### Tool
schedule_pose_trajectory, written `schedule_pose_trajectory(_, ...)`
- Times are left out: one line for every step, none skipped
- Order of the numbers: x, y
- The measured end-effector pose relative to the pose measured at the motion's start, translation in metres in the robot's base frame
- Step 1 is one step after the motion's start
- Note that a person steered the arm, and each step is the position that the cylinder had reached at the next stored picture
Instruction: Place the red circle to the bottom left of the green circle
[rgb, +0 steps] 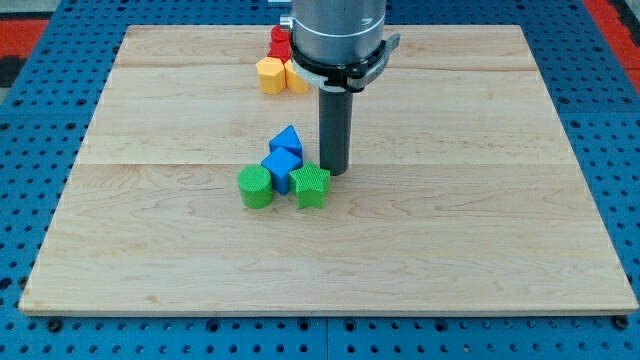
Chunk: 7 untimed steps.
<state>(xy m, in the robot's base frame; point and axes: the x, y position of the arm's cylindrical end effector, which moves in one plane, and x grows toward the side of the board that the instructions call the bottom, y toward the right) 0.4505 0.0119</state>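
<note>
My tip (334, 172) rests on the wooden surface (480, 230) just beside the green star-shaped block (312, 187), at its upper right, so the approach step is not yet begun. There are no fingers on this rig, only the rod, so open or closed does not apply.

The red circle (279, 42) sits well apart at the view's top, partly hidden behind the arm, packed with what I take to be a second red block (283, 55) and two yellow blocks (270, 75).

The green circle (256, 187) stands at the left of the central cluster, touching the blue cube (280, 170) below the blue triangle (287, 140).

Next, I judge, the tip must travel up behind the red circle and push it down past the cluster's left side.

No containers are in view.
</note>
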Motion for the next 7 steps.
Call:
schedule_pose_trajectory(0.004, 0.000)
schedule_pose_trajectory(0.018, 0.016)
schedule_pose_trajectory(0.061, 0.016)
schedule_pose_trajectory(0.086, -0.006)
schedule_pose_trajectory(0.089, 0.007)
schedule_pose_trajectory(0.050, 0.041)
schedule_pose_trajectory(-0.021, 0.042)
